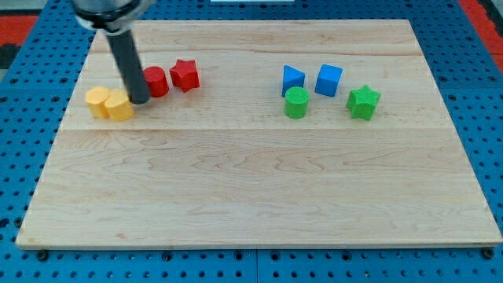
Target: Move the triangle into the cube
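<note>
My tip (141,101) sits far toward the view's left of the blue triangle (292,78), beside the yellow blocks (109,103). The triangle lies just left of the blue cube (328,79). No hand exists.

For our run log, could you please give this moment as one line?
my tip: between yellow blocks and red cylinder | blue triangle beside blue cube, narrow gap | triangle untouched

The rod (126,55) hides part of the red cylinder (156,82), and the view's top cuts the rod off.
</note>
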